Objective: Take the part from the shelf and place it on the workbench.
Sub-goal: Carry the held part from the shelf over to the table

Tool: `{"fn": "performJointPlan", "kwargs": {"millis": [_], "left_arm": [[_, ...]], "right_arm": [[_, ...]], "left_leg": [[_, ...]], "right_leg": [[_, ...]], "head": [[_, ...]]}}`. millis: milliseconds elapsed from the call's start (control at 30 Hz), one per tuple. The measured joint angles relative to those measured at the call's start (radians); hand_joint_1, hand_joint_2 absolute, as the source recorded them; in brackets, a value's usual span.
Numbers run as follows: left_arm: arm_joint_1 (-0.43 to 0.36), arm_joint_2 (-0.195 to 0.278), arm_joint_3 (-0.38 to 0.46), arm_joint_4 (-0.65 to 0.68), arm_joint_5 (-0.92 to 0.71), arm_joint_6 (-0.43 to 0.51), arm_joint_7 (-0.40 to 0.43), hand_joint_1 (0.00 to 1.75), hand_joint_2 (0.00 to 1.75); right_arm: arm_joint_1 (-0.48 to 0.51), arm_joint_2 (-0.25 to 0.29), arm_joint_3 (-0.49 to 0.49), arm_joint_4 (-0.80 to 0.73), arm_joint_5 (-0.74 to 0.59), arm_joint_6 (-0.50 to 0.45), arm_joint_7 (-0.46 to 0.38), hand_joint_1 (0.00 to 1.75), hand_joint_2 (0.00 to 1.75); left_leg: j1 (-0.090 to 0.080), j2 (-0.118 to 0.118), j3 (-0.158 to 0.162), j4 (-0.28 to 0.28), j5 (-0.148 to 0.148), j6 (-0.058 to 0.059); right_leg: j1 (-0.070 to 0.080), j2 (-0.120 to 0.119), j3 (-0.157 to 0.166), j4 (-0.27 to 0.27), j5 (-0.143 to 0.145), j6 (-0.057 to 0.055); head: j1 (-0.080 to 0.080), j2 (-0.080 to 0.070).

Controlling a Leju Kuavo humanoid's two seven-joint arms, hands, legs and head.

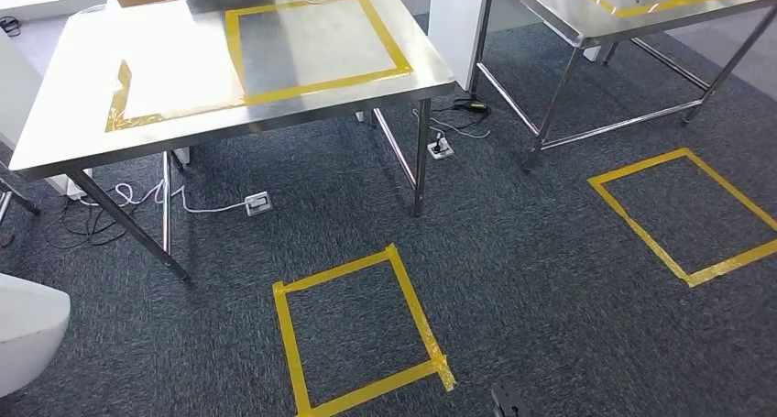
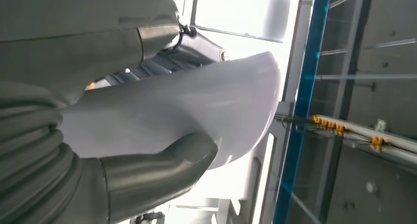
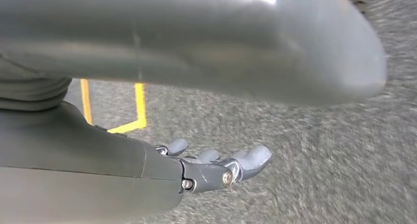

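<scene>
White, smooth curved plastic part [image 2: 187, 111] sits in the left hand [image 2: 147, 175], thumb and fingers clamped around it. Ahead and left stands the steel desk with its yellow-taped square [image 1: 311, 46]. Right hand [image 3: 216, 167] hangs empty, fingers spread, over carpet.

Yellow tape squares [image 1: 359, 334] mark the dark grey speckled carpet [image 1: 531, 270] and the silver steel workbench [image 1: 183, 69]; the part [image 2: 196, 111] is white.
</scene>
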Motion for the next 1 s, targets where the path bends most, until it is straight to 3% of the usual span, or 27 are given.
{"fn": "performJointPlan", "kwargs": {"millis": [67, 100, 167, 200, 233, 300, 333, 367, 400, 467, 500, 533, 567, 600, 667, 700, 733, 767, 800, 833, 867, 900, 967, 1000], "left_arm": [[-0.001, 0.0, 0.0, -0.004, 0.0, -0.003, 0.0, 1.75, 1.75], [-0.003, 0.0, 0.0, -0.006, 0.0, -0.005, 0.0, 1.75, 1.75], [-0.004, 0.0, 0.001, -0.006, 0.0, -0.006, 0.0, 1.75, 1.75], [-0.002, 0.0, 0.001, -0.005, 0.0, -0.007, 0.0, 1.75, 1.75], [-0.001, 0.001, 0.001, -0.005, 0.0, -0.007, 0.0, 1.75, 1.75], [0.001, 0.001, 0.002, -0.004, 0.0, -0.008, 0.0, 1.75, 1.75], [0.002, 0.001, 0.002, -0.003, 0.0, -0.009, 0.0, 1.75, 1.75], [0.004, 0.001, 0.003, -0.002, 0.0, -0.01, 0.0, 1.75, 1.75], [0.006, 0.001, 0.005, -0.001, 0.0, -0.012, 0.0, 1.75, 1.75], [0.011, 0.001, 0.009, 0.002, -0.001, -0.013, 0.0, 1.75, 1.75], [0.012, 0.002, 0.011, 0.001, -0.002, -0.012, 0.0, 1.75, 1.75], [0.012, 0.002, 0.011, 0.0, -0.003, -0.011, 0.0, 1.75, 1.75], [0.011, 0.003, 0.012, -0.003, -0.004, -0.01, 0.0, 1.75, 1.75], [0.009, 0.003, 0.012, -0.006, -0.006, -0.008, 0.0, 1.75, 1.75], [0.008, 0.004, 0.012, -0.008, -0.011, -0.005, 0.0, 1.75, 1.75], [0.01, 0.004, 0.012, -0.008, -0.015, -0.003, 0.0, 1.75, 1.75], [0.011, 0.004, 0.012, -0.008, -0.017, -0.001, 0.0, 1.75, 1.75], [0.012, 0.003, 0.012, -0.008, -0.02, 0.001, 0.0, 1.75, 1.75], [0.014, 0.003, 0.012, -0.008, -0.022, 0.003, 0.0, 1.75, 1.75], [0.015, 0.003, 0.012, -0.008, -0.023, 0.005, 0.0, 1.75, 1.75], [0.016, 0.003, 0.012, -0.008, -0.026, 0.005, 0.0, 1.75, 1.75], [0.016, 0.003, 0.012, -0.008, -0.028, 0.006, 0.0, 1.75, 1.75], [0.017, 0.003, 0.012, -0.008, -0.033, 0.007, 0.0, 1.75, 1.75], [0.017, 0.004, 0.012, -0.01, -0.035, 0.008, 0.001, 1.75, 1.75]], "right_arm": [[-0.007, 0.0, 0.0, 0.0, -0.002, 0.0, 0.0, 0.0, 0.0], [-0.011, 0.0, -0.001, 0.0, -0.003, 0.0, 0.0, 0.0, 0.0], [-0.017, 0.0, -0.004, 0.0, -0.003, 0.0, 0.0, 0.0, 0.0], [-0.017, 0.0, -0.006, 0.0, -0.003, 0.0, 0.0, 0.0, 0.0], [-0.017, 0.0, -0.008, 0.0, -0.003, 0.0, 0.0, 0.0, 0.0], [-0.013, 0.0, -0.009, 0.0, -0.004, 0.0, 0.0, 0.0, 0.0], [-0.01, 0.0, -0.01, 0.0, -0.003, 0.001, 0.0, 0.0, 0.0], [-0.008, 0.0, -0.01, 0.0, -0.003, 0.002, 0.0, 0.0, 0.0], [-0.004, 0.001, -0.01, 0.001, -0.003, 0.002, 0.0, 0.0, 0.0], [-0.004, 0.002, -0.011, 0.002, -0.002, 0.004, 0.001, 0.0, 0.0], [-0.006, 0.003, -0.011, 0.003, 0.0, 0.004, 0.001, 0.0, 0.0], [-0.012, 0.003, -0.011, 0.002, 0.001, 0.006, 0.001, 0.0, 0.0], [-0.018, 0.002, -0.011, 0.001, 0.003, 0.007, 0.0, 0.0, 0.0], [-0.025, 0.002, -0.011, -0.001, 0.004, 0.008, -0.001, 0.0, 0.0], [-0.036, 0.0, -0.011, -0.002, 0.006, 0.01, -0.004, 0.0, 0.0], [-0.037, 0.0, -0.011, -0.002, 0.008, 0.011, -0.004, 0.0, 0.0], [-0.035, 0.0, -0.011, -0.001, 0.01, 0.013, -0.005, 0.0, 0.0], [-0.032, 0.0, -0.011, -0.001, 0.012, 0.014, -0.004, 0.0, 0.0], [-0.026, 0.0, -0.011, -0.001, 0.014, 0.015, -0.004, 0.0, 0.0], [-0.021, 0.0, -0.011, -0.001, 0.015, 0.016, -0.004, 0.0, 0.0], [-0.018, 0.0, -0.011, -0.001, 0.015, 0.016, -0.004, 0.0, 0.0], [-0.016, 0.0, -0.011, -0.001, 0.015, 0.017, -0.003, 0.0, 0.0], [-0.014, 0.0, -0.011, -0.001, 0.015, 0.017, -0.002, 0.0, 0.0], [-0.016, 0.0, -0.011, -0.002, 0.015, 0.017, -0.001, 0.0, 0.0]], "left_leg": [[-0.001, 0.0, 0.01, 0.027, 0.017, -0.013], [0.0, 0.003, -0.014, 0.085, 0.049, -0.02], [0.001, 0.013, -0.123, 0.242, 0.091, -0.03], [0.002, 0.018, -0.184, 0.304, 0.079, -0.034], [0.002, 0.02, -0.237, 0.336, 0.042, -0.036], [0.002, 0.021, -0.314, 0.336, -0.045, -0.033], [0.001, 0.021, -0.341, 0.308, -0.064, -0.03], [0.0, 0.022, -0.362, 0.263, -0.043, -0.024], [-0.003, 0.023, -0.379, 0.202, 0.031, -0.017], [-0.012, 0.027, -0.397, 0.089, 0.223, -0.004], [-0.015, 0.028, -0.396, 0.062, 0.284, 0.002], [-0.016, 0.026, -0.39, 0.053, 0.298, 0.005], [-0.015, 0.024, -0.369, 0.06, 0.288, 0.011], [-0.013, 0.022, -0.349, 0.061, 0.274, 0.017], [-0.01, 0.022, -0.305, 0.06, 0.247, 0.031], [-0.009, 0.022, -0.285, 0.057, 0.231, 0.035], [-0.009, 0.02, -0.263, 0.055, 0.213, 0.039], [-0.008, 0.016, -0.24, 0.05, 0.194, 0.04], [-0.008, 0.011, -0.213, 0.045, 0.173, 0.04], [-0.007, 0.007, -0.189, 0.041, 0.155, 0.039], [-0.006, 0.005, -0.164, 0.038, 0.136, 0.037], [-0.005, 0.005, -0.14, 0.036, 0.118, 0.035], [-0.006, 0.006, -0.1, 0.034, 0.081, 0.027], [-0.007, 0.005, -0.084, 0.031, 0.059, 0.022]], "right_leg": [[0.0, 0.002, 0.029, 0.0, -0.025, -0.016], [-0.002, 0.003, 0.048, -0.006, -0.039, -0.024], [-0.006, 0.006, 0.096, -0.024, -0.067, -0.035], [-0.005, 0.006, 0.126, -0.035, -0.084, -0.038], [-0.005, 0.008, 0.157, -0.047, -0.1, -0.04], [-0.005, 0.012, 0.224, -0.07, -0.135, -0.041], [-0.005, 0.014, 0.259, -0.081, -0.153, -0.04], [-0.005, 0.015, 0.295, -0.091, -0.173, -0.039], [-0.005, 0.016, 0.329, -0.102, -0.194, -0.037], [-0.002, 0.019, 0.386, -0.115, -0.24, -0.031], [0.0, 0.02, 0.417, -0.118, -0.26, -0.027], [0.004, 0.021, 0.441, -0.112, -0.267, -0.023], [0.006, 0.021, 0.447, -0.084, -0.257, -0.018], [0.007, 0.019, 0.432, -0.027, -0.231, -0.014], [0.005, 0.017, 0.338, 0.13, -0.188, -0.005], [0.005, 0.015, 0.281, 0.196, -0.201, -0.001], [0.004, 0.014, 0.23, 0.236, -0.237, 0.002], [0.004, 0.014, 0.186, 0.252, -0.292, 0.004], [0.004, 0.014, 0.145, 0.249, -0.352, 0.005], [0.004, 0.014, 0.116, 0.226, -0.392, 0.006], [0.004, 0.014, 0.095, 0.186, -0.398, 0.006], [0.004, 0.013, 0.083, 0.133, -0.356, 0.004], [0.006, 0.01, 0.086, 0.03, -0.175, -0.003], [0.008, 0.009, 0.094, -0.002, -0.104, -0.007]], "head": [[-0.001, 0.0], [-0.001, 0.0], [-0.003, 0.0], [-0.004, 0.0], [-0.004, 0.0], [-0.004, 0.0], [-0.004, 0.0], [-0.004, 0.0], [-0.005, 0.0], [-0.007, 0.0], [-0.008, 0.0], [-0.008, 0.0], [-0.006, 0.0], [-0.005, 0.0], [-0.002, 0.0], [-0.001, 0.0], [0.0, 0.0], [0.0, 0.0], [0.001, 0.0], [0.001, 0.0], [0.001, 0.0], [0.001, 0.0], [0.001, 0.0], [0.001, 0.0]]}}
